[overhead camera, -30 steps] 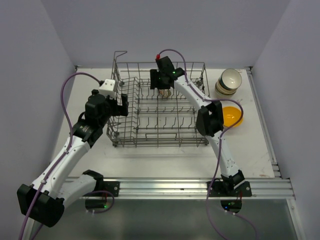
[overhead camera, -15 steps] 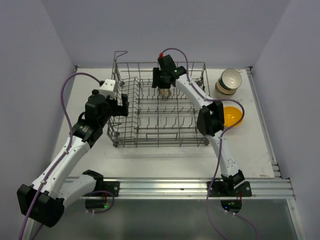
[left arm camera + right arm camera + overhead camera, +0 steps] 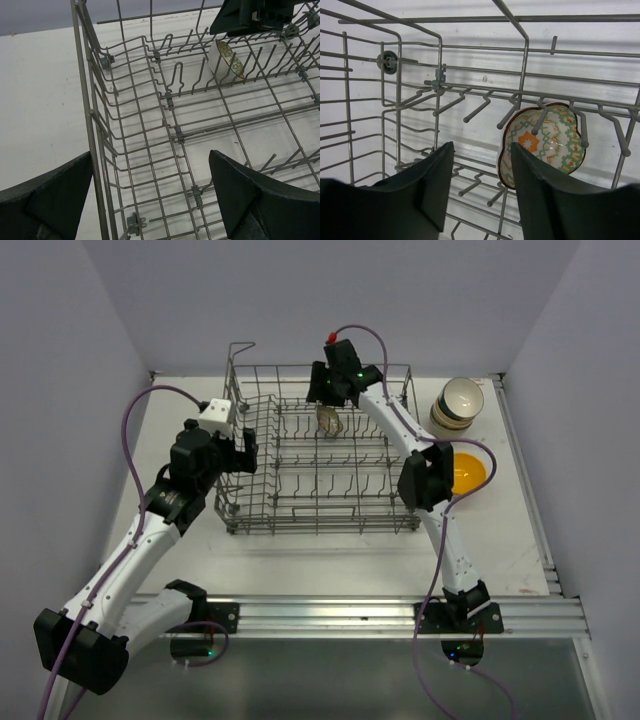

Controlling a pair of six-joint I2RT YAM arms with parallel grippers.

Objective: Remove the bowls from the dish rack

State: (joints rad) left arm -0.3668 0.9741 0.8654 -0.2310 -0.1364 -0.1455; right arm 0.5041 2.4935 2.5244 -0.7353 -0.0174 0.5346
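Observation:
The grey wire dish rack [image 3: 300, 510] fills the middle of the table. One bowl [image 3: 328, 420] with an orange and green pattern stands on edge among the tines near the rack's back; it shows as the bowl [image 3: 545, 142] and the bowl [image 3: 227, 60] in the wrist views. My right gripper [image 3: 335, 390] hovers over the rack's back, open, nothing between its fingers [image 3: 427, 185]; the bowl lies just beyond its right finger. My left gripper [image 3: 240, 450] stands wide open at the rack's left wall [image 3: 92, 130], holding nothing.
A stack of cream bowls [image 3: 458, 403] stands at the back right of the table. A yellow bowl [image 3: 468, 472] lies just in front of the stack, partly behind my right arm. A raised wire loop [image 3: 238, 355] sticks up at the rack's back left corner.
My right gripper has drawn up and back from the patterned bowl, which now shows uncovered in the rack. The left arm has not moved.

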